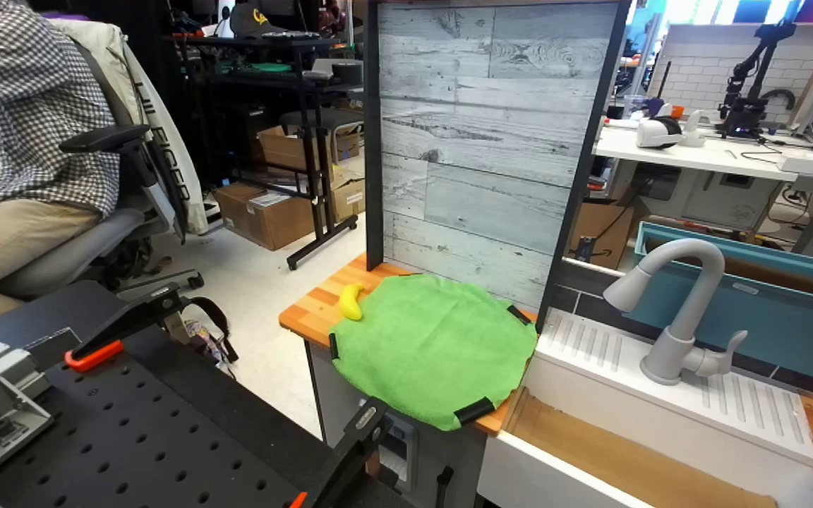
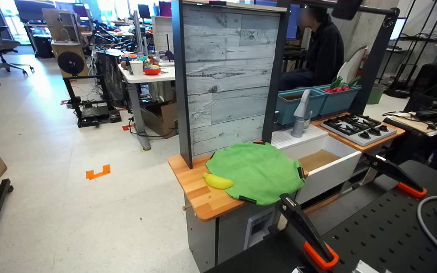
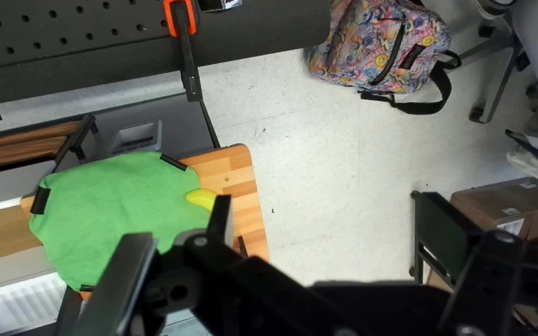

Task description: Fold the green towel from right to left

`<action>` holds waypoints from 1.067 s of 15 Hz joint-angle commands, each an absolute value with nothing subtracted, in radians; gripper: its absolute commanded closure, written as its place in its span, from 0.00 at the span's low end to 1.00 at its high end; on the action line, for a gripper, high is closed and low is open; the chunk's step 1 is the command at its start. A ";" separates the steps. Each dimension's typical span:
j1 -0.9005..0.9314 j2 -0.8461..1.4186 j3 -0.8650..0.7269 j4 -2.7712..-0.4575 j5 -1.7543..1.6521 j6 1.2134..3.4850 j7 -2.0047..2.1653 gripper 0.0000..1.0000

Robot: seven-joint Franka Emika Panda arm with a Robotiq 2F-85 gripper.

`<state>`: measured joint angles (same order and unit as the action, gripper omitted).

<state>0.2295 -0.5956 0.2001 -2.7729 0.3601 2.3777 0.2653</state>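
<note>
The green towel [image 1: 435, 346] lies spread out flat and unfolded on the small wooden tabletop [image 1: 315, 310], with its near edge over the front. It also shows in an exterior view [image 2: 258, 172] and in the wrist view [image 3: 124, 205]. Black strips sit at several places along its edge. A yellow toy banana [image 2: 218, 181] lies at the towel's edge on bare wood. My gripper [image 3: 327, 198] is open and empty, seen only in the wrist view. It is high above the floor beside the tabletop; one finger overlaps the banana in the picture. The gripper hides part of the towel.
An upright grey plank panel [image 1: 477, 141] stands behind the towel. A white sink [image 1: 569, 487] with a grey faucet [image 1: 682, 310] adjoins the tabletop. A black perforated table [image 2: 374, 223] with black-and-orange clamps [image 2: 309, 231] stands in front. A backpack [image 3: 381, 51] lies on the floor.
</note>
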 commanded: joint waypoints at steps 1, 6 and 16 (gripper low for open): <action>0.206 -0.545 0.159 -2.773 0.369 2.445 0.239 0.00; 0.145 -0.424 0.062 -2.749 0.365 2.522 0.181 0.00; -0.002 0.011 -0.015 -2.583 0.315 2.757 0.207 0.00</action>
